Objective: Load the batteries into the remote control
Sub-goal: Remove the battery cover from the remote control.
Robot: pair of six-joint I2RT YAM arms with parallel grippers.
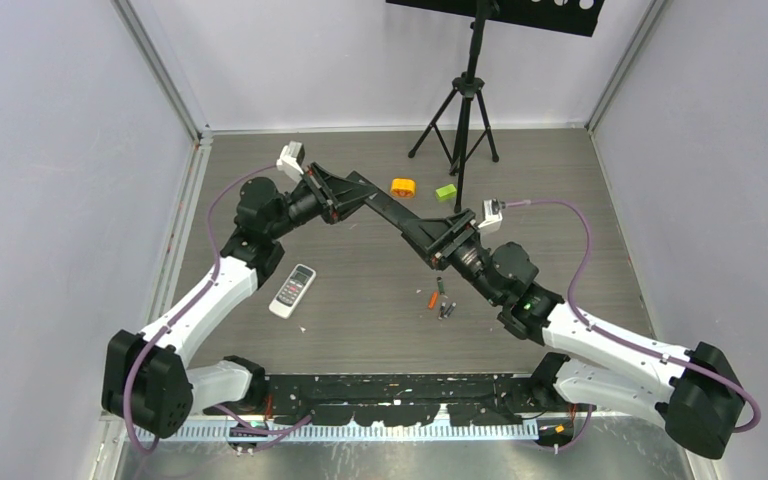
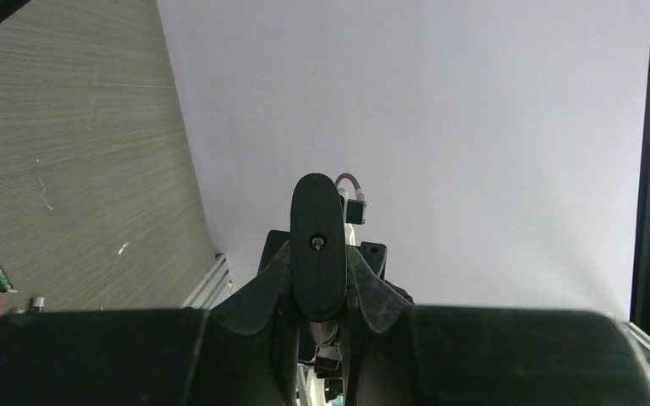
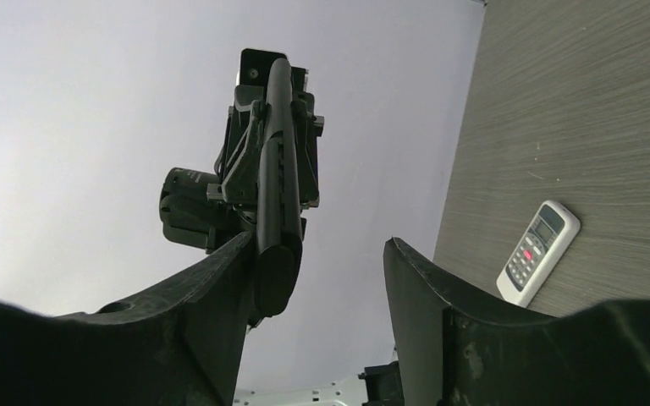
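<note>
One grey wood-grain tabletop fills the enclosure, shut in by pale panels on the left, back and right, with metal rails along its left and far edges. Bare surface lies open along the left rail, across the near middle and widely toward the right wall. At the far edge a black tripod spreads its legs onto the table. Both arms reach inward and meet above the centre. The left gripper is clamped tight on one end of a long slim black remote control. It is held clear of the table, its long axis running from far-left to near-right in the top view and its free end pointing at the right gripper. That pincer stands wide and holds nothing; the remote's rounded end sits close against one finger, and whether they touch I cannot tell. A white remote control lies flat, buttons up, near the left arm, its long axis slanting from near-left to far-right. An orange round block and a lime green block sit side by side near the tripod's feet. Four tiny cylinder batteries lie loose just beside the wrist of the right arm: one orange, one dark green, two dark grey, bunched together away from every edge.
</note>
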